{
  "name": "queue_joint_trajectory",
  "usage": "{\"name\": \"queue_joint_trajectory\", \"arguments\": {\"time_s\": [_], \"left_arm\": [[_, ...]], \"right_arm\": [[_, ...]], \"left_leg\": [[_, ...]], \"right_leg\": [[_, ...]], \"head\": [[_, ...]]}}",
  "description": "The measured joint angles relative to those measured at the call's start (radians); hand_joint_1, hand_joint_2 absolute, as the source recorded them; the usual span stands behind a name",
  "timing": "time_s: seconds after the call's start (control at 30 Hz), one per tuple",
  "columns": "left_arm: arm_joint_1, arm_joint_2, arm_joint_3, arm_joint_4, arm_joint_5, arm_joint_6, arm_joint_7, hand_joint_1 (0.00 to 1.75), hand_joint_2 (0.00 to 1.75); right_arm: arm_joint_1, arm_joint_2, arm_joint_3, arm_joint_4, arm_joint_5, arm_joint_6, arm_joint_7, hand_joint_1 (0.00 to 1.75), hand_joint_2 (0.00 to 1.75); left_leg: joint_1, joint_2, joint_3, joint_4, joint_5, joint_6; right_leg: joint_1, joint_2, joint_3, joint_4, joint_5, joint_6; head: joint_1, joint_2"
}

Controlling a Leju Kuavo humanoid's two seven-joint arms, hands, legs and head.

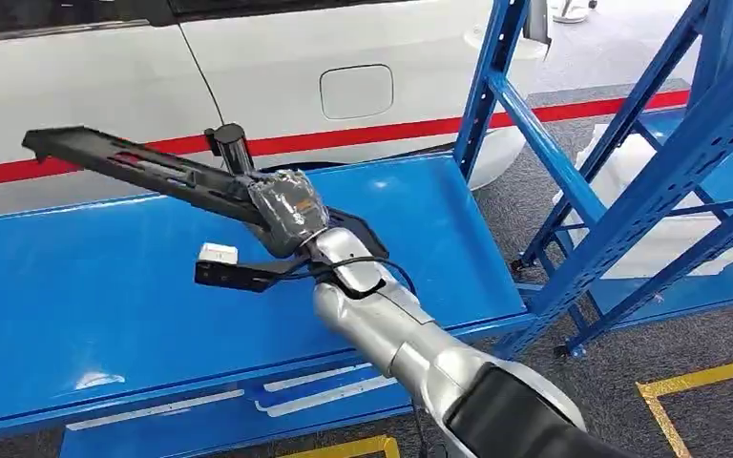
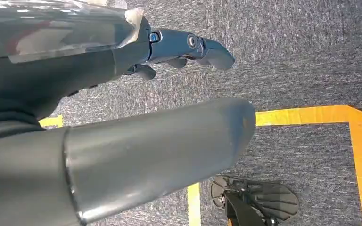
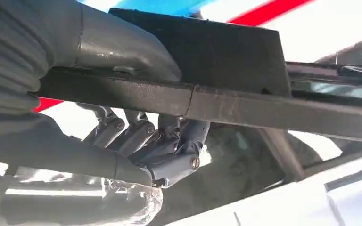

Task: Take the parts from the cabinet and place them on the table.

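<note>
Black part (image 1: 143, 167) — a long, flat, ribbed plastic strip — is held above the blue shelf (image 1: 76, 315) by the right robot hand (image 1: 288, 212), which is wrapped in clear film. In the head view the part slants up and away toward the picture's left, its far end hanging clear of the shelf surface in front of the white car (image 1: 363, 57) with a red stripe along its side. The silver right arm (image 1: 391, 334) reaches in from the lower right, and a small black-and-white camera module (image 1: 221, 267) sits at its wrist. In the right wrist view the thick grey thumb (image 3: 122, 47) lies across one face of the part (image 3: 245, 106) while the darker fingers (image 3: 169, 141) curl against the opposite face (the part is clamped between them). Blue rack uprights and diagonal braces (image 1: 573, 181) stand to the right of the shelf, on grey carpet (image 1: 706, 334) marked with yellow tape (image 1: 697, 380).

The left wrist view looks down at the same grey carpet and yellow tape (image 2: 311, 115). There the left robot hand (image 2: 122, 108) holds nothing — its thumb (image 2: 160, 146) extends straight, well apart from the dark fingers (image 2: 193, 47), which are stretched out.
</note>
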Motion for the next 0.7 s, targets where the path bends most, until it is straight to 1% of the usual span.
{"name": "queue_joint_trajectory", "arguments": {"time_s": [0.13,0.27,0.33,0.37,0.43,0.57,0.7], "left_arm": [[0.0,0.0,0.008,0.0,-0.003,0.0,0.0,0.0,0.0],[0.0,0.0,0.015,0.0,-0.011,0.0,-0.002,0.0,0.0],[0.0,0.0,0.016,0.0,-0.018,0.0,-0.002,0.0,0.0],[0.0,0.0,0.017,0.0,-0.02,0.0,-0.002,0.0,0.0],[0.0,0.0,0.017,0.0,-0.021,0.0,-0.002,0.0,0.0],[0.0,0.0,0.017,0.0,-0.021,0.0,-0.002,0.0,0.0],[0.0,0.0,0.017,0.0,-0.022,0.0,-0.002,0.0,0.0]], "right_arm": [[0.006,-0.005,-0.052,-0.041,0.008,0.018,-0.017,1.75,1.75],[0.024,-0.01,-0.117,-0.109,-0.055,0.031,-0.065,1.75,1.75],[0.038,-0.015,-0.158,-0.159,-0.127,0.048,-0.1,1.75,1.75],[0.048,-0.018,-0.184,-0.191,-0.188,0.071,-0.127,1.75,1.75],[0.068,-0.023,-0.221,-0.241,-0.269,0.105,-0.16,1.75,1.75],[0.096,-0.031,-0.267,-0.308,-0.301,0.123,-0.172,1.75,1.75],[0.113,-0.034,-0.283,-0.338,-0.301,0.125,-0.173,1.75,1.75]], "left_leg": [[0.0,0.0,-0.001,0.0,0.0,0.0],[0.0,0.0,-0.002,0.0,0.0,0.0],[0.0,0.0,-0.002,0.0,0.0,0.0],[0.0,0.0,-0.002,0.0,0.0,0.0],[0.0,0.0,-0.002,0.0,0.0,0.0],[0.0,0.0,-0.002,0.0,0.0,0.0],[0.0,0.0,-0.002,0.0,0.0,0.0]], "right_leg": [[0.0,0.0,-0.001,0.0,0.0,0.0],[0.0,0.0,-0.002,0.0,0.0,0.0],[0.0,0.0,-0.002,0.0,0.0,0.0],[0.0,0.0,-0.002,0.0,0.0,0.0],[0.0,0.0,-0.002,0.0,0.0,0.0],[0.0,0.0,-0.002,0.0,0.0,0.0],[0.0,0.0,-0.002,0.0,0.0,0.0]], "head": [[0.0,0.0],[0.0,0.0],[0.0,0.0],[0.0,0.0],[0.0,0.0],[0.0,0.0],[0.0,0.0]]}}
